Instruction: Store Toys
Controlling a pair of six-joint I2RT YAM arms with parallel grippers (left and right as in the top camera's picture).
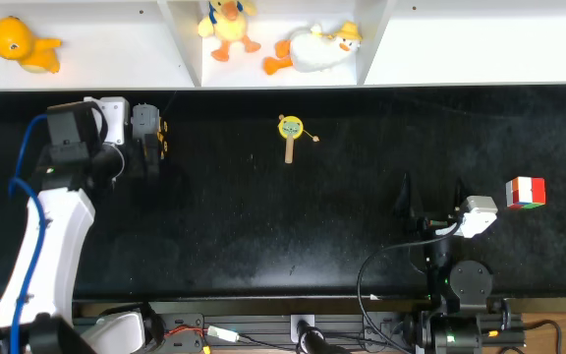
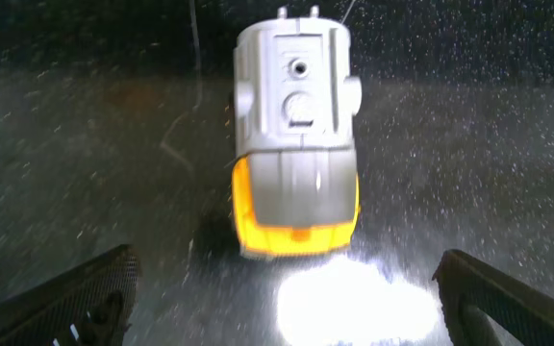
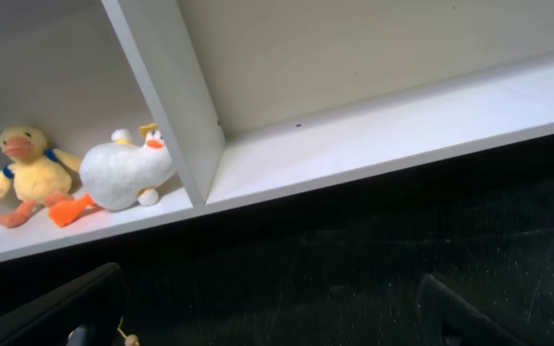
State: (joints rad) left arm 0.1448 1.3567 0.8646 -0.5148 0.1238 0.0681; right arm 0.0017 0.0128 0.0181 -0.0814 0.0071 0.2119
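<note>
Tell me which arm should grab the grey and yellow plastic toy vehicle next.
Left. The left gripper is open with the grey and yellow plastic toy vehicle just ahead of it; the right gripper is far across the black table.

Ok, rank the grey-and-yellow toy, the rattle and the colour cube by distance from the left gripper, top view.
1. Grey-and-yellow toy, just ahead of the open left gripper, at the left.
2. Rattle, in the middle, near the shelf.
3. Colour cube, far right side.
</note>
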